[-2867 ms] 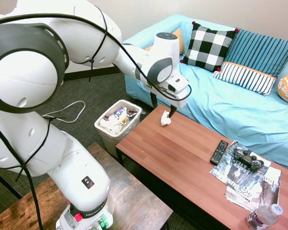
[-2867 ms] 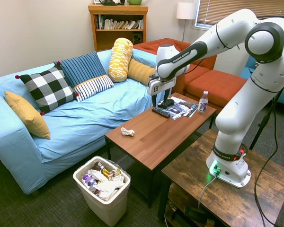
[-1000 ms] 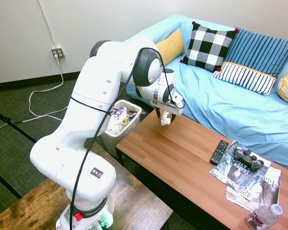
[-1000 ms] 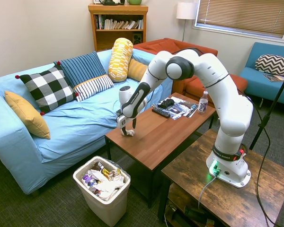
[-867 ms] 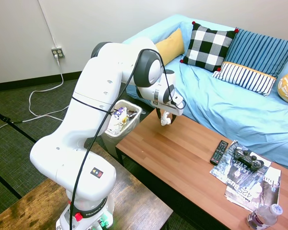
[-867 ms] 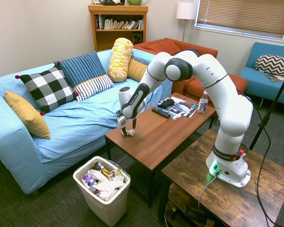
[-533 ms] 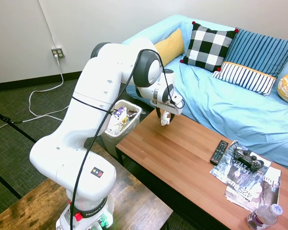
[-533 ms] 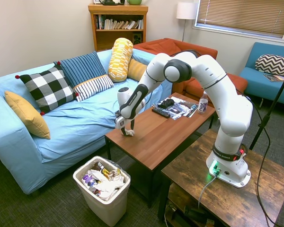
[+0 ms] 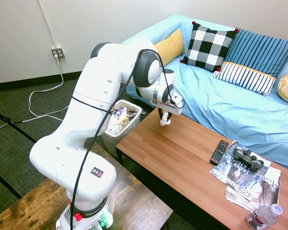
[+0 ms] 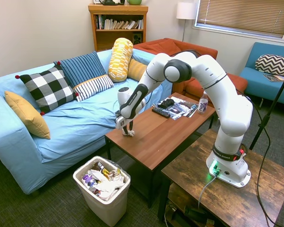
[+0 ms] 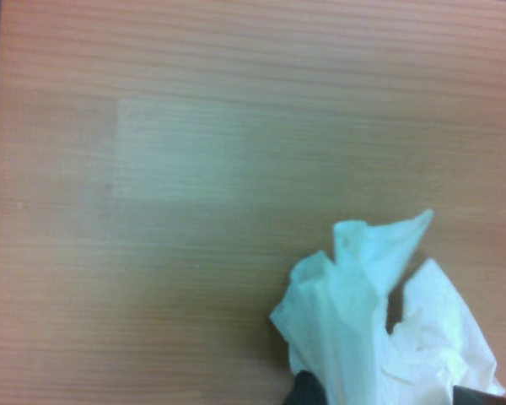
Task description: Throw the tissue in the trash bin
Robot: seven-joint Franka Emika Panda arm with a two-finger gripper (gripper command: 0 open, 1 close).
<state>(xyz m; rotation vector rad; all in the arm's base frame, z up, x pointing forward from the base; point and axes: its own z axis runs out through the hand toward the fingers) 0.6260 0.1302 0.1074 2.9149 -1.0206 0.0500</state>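
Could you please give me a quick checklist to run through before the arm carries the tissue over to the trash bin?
1. Gripper is at the tissue: ok, it sits right over the wad at the corner of the coffee table.
2. Tissue firmly gripped: cannot tell, the fingers' hold is too small to read in either exterior view.
3. Tissue lifted off the table: cannot tell, it looks at or just above the wood.
4. Trash bin upright and open: ok, it stands on the floor beside the table corner.
5. Room left in the bin: ok, though wrappers and papers already fill much of it.
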